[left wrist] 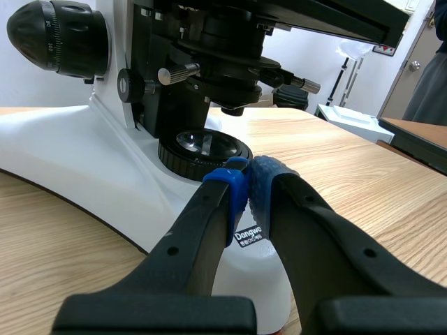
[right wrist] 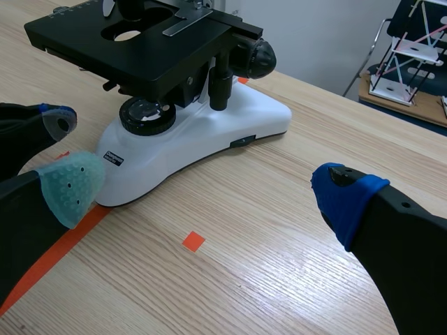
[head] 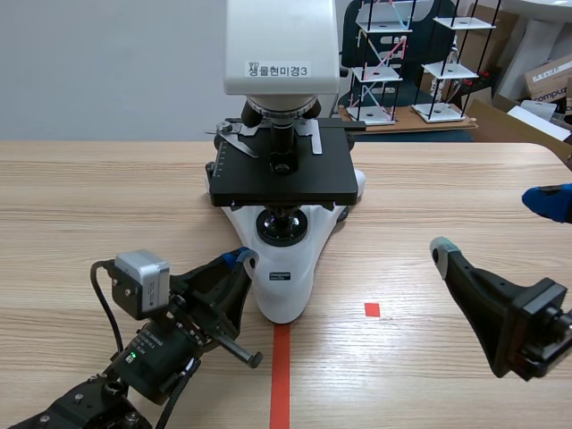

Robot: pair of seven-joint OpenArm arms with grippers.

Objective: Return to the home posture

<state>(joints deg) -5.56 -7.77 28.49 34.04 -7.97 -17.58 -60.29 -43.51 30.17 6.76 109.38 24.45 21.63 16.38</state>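
A white and black microscope (head: 284, 170) stands on the wooden table (head: 107, 197) at the middle. My left gripper (head: 239, 258) is low at the front left, shut with nothing in it, its blue pads (left wrist: 246, 188) meeting just at the microscope's white base (left wrist: 77, 174). My right gripper (head: 496, 223) hovers at the right, open and empty, well to the side of the microscope (right wrist: 174, 91). In the right wrist view one fingertip is grey-green (right wrist: 70, 183) and the other blue (right wrist: 342, 195); the left gripper (right wrist: 52, 120) shows beside the base.
An orange-red tape line (head: 281, 375) runs from the microscope's base to the table's front edge, and a small tape square (head: 372, 309) lies to its right. White tiered racks (head: 393, 63) and cardboard boxes (head: 550, 80) stand beyond the far table edge.
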